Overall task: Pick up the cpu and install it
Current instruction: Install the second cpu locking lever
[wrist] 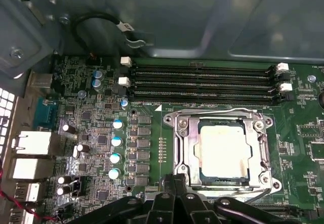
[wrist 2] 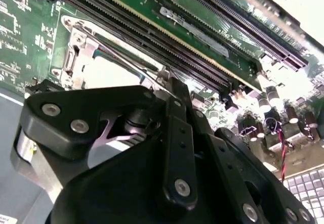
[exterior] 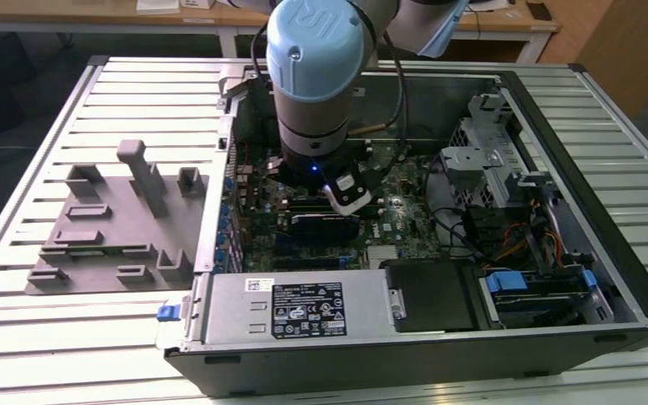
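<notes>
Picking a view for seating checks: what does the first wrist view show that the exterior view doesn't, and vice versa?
First wrist view: the cpu lying inside its metal socket frame, the memory slots beyond it, and a row of capacitors beside it.

Exterior view: the whole open computer case on the slatted table, the grey fixture blocks at that view's left, the power supply, and the arm reaching down into the case.

Both: the green motherboard and part of the gripper over it.

Black gripper linkage (wrist: pixel 177 204), cut off at frame bottom, hides the silver square cpu's (wrist: pixel 224 150) socket edge.
</notes>
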Controlling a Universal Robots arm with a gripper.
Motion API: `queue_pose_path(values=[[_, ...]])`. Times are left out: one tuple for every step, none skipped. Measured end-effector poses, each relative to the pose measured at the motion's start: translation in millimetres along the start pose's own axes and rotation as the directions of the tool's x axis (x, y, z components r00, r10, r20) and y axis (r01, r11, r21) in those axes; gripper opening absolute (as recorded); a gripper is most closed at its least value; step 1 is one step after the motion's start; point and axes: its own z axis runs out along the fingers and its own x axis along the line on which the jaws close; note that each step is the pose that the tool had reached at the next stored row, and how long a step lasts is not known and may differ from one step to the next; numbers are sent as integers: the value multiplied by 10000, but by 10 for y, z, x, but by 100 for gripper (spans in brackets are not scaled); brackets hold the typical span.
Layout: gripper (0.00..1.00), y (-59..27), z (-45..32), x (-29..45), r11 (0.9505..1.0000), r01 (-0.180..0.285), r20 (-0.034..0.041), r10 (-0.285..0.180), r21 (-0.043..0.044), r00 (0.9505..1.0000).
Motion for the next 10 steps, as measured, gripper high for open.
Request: queue_pose_path(values=[[11, 0, -1, 0, 10000, -1, 0, 1, -2, 10000], [11, 1, -7, 1, 10000, -1, -1, 1, 0, 10000], [11, 6, -21, 0, 10000, -2, -1, 2, 0, 10000], [11, 12, -42, 0, 10000, -1, -1, 1, 0, 10000], [11, 20, -65, -1, 10000, -2, 0, 2, 0, 10000], [11, 28, -91, -2, 10000, -2, 0, 2, 0, 10000], [11, 36, -117, -3, 10000, -2, -1, 2, 1, 10000], [11, 45, -144, -4, 10000, -2, 0, 2, 0, 10000], [11, 53, -169, -5, 10000, -2, 0, 2, 0, 10000], [11, 62, -199, -6, 10000, -2, -1, 2, 1, 10000]])
